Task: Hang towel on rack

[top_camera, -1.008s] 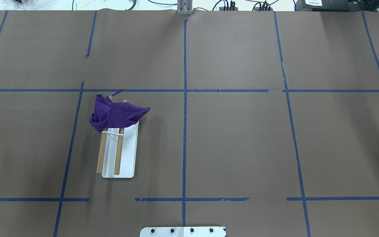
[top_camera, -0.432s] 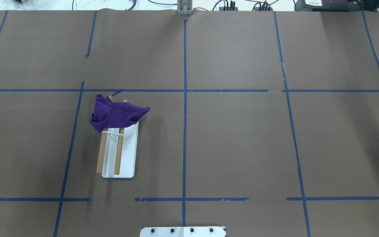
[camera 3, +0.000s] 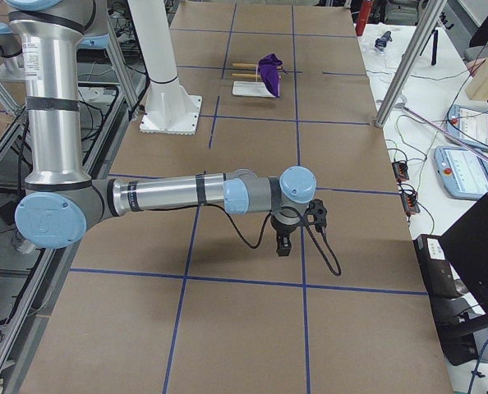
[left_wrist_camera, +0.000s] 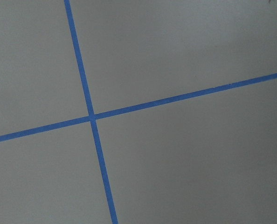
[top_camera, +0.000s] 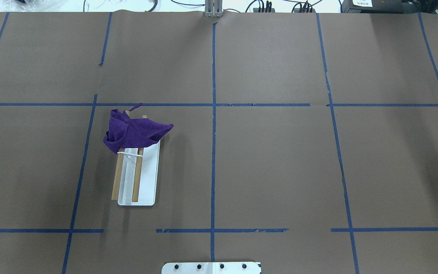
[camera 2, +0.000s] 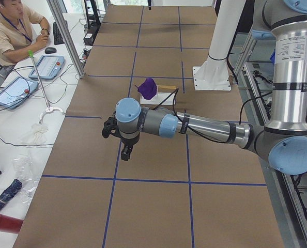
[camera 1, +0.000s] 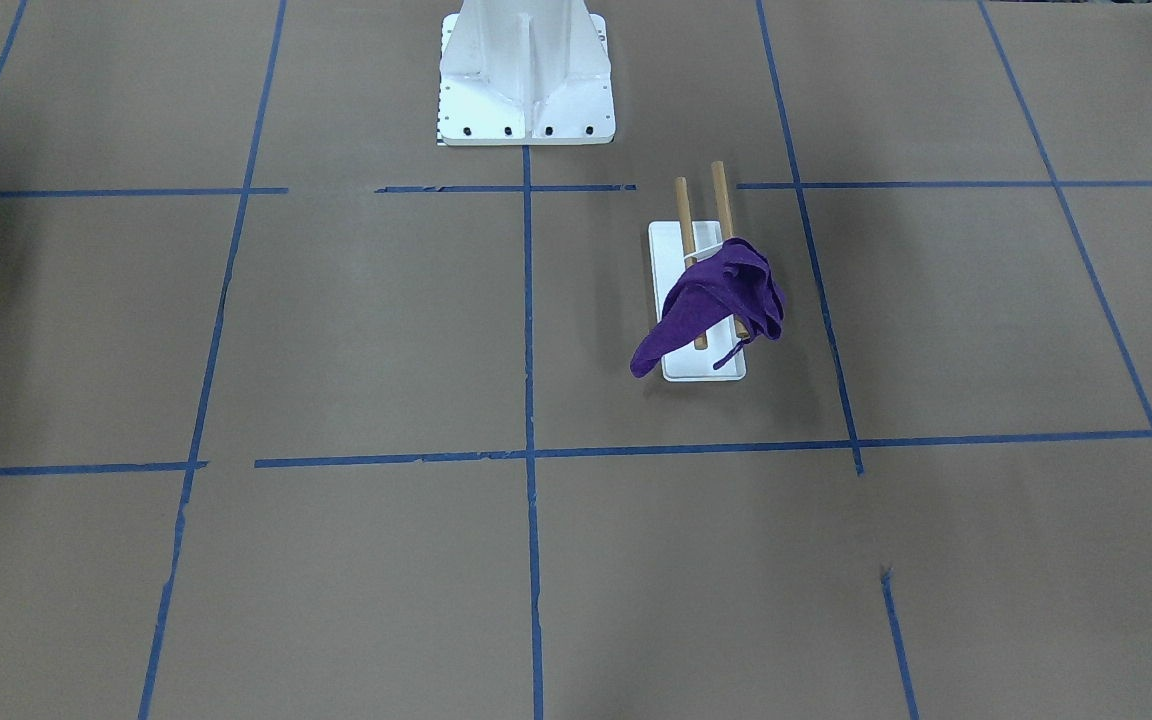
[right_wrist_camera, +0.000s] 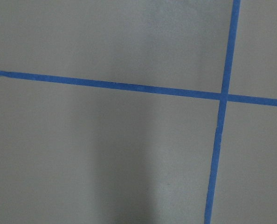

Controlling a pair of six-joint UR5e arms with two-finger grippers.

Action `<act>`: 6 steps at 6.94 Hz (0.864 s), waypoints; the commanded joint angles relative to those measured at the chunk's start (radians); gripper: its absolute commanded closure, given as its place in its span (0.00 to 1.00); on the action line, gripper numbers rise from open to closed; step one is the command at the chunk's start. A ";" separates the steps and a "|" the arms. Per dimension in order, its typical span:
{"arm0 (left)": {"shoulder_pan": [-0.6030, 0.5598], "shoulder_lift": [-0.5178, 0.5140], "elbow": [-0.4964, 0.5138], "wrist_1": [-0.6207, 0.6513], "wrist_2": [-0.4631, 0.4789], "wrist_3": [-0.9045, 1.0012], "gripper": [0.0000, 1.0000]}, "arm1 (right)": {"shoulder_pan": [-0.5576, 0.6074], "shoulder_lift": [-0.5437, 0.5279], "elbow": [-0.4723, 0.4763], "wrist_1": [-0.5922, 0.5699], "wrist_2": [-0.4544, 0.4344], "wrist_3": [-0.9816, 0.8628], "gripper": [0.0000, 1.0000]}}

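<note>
A purple towel (top_camera: pixel 135 131) lies bunched over the far end of the rack's two wooden rods (top_camera: pixel 137 179); one corner hangs off to the side. The rack (top_camera: pixel 148 179) has a flat white base and stands left of the table's middle. Towel (camera 1: pixel 711 300) and rack (camera 1: pixel 664 250) also show in the front-facing view. My left gripper (camera 2: pixel 126 152) hovers over the table's left end, far from the rack; I cannot tell if it is open. My right gripper (camera 3: pixel 283 245) hovers over the table's right end; I cannot tell its state either. Both wrist views show only brown paper and blue tape.
The white bolted pedestal (camera 1: pixel 526 70) stands at the robot's side of the table. Blue tape lines grid the brown paper. A seated operator (camera 2: pixel 9 31) and teach pendants (camera 2: pixel 45 66) are beyond the table's far edge. A metal post (camera 2: pixel 65 36) stands at that edge.
</note>
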 commanded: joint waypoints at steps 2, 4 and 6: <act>0.005 -0.004 0.013 0.000 0.000 0.000 0.00 | -0.016 0.009 -0.002 0.002 -0.004 -0.006 0.00; 0.007 -0.005 0.011 0.000 0.002 0.000 0.00 | -0.016 0.012 -0.009 0.000 -0.007 -0.006 0.00; 0.007 -0.010 0.014 0.001 0.002 0.000 0.00 | -0.016 0.015 -0.017 0.000 -0.007 -0.006 0.00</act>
